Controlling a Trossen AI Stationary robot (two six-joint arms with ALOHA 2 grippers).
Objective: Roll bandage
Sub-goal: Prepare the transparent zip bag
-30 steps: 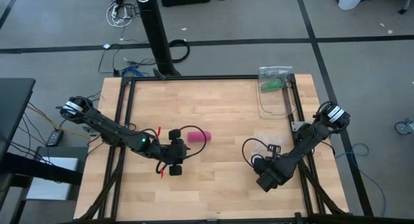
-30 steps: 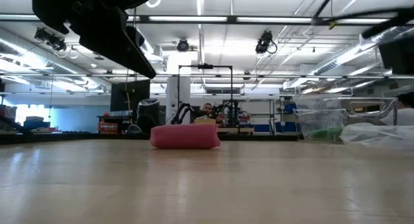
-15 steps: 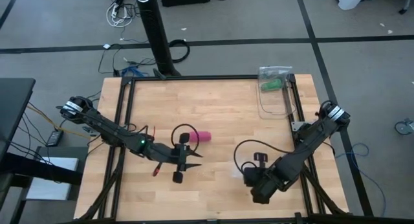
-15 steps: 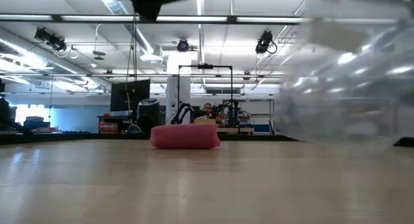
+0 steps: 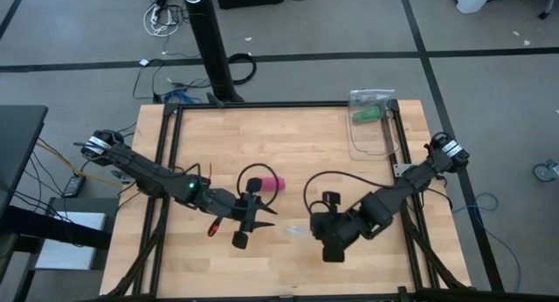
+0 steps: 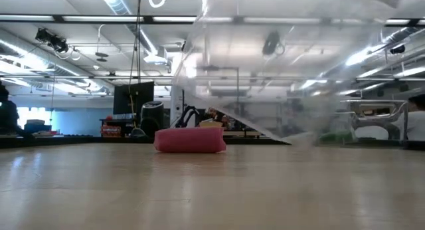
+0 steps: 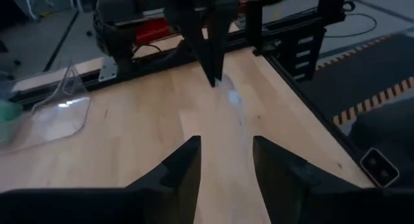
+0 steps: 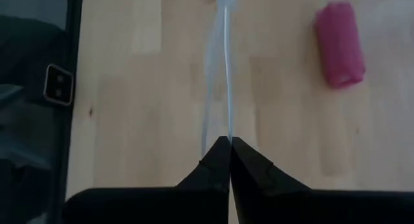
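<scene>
From above, the rolled bandage (image 5: 267, 183) lies mid-table just beside the released left gripper (image 5: 247, 216), while the right gripper (image 5: 306, 229) pinches a clear plastic bag (image 5: 295, 229); at table level that bag (image 6: 292, 77) hangs beside the bandage (image 6: 190, 139); the right wrist camera shows the fingers (image 8: 223, 160) clenched on the film.

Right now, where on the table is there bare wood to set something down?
The far left corner and the near right corner of the table are bare. The middle is crowded: the pink bandage, the open left tool, and the right tool shut on a clear plastic bag. Another clear bag takes the far right.
</scene>
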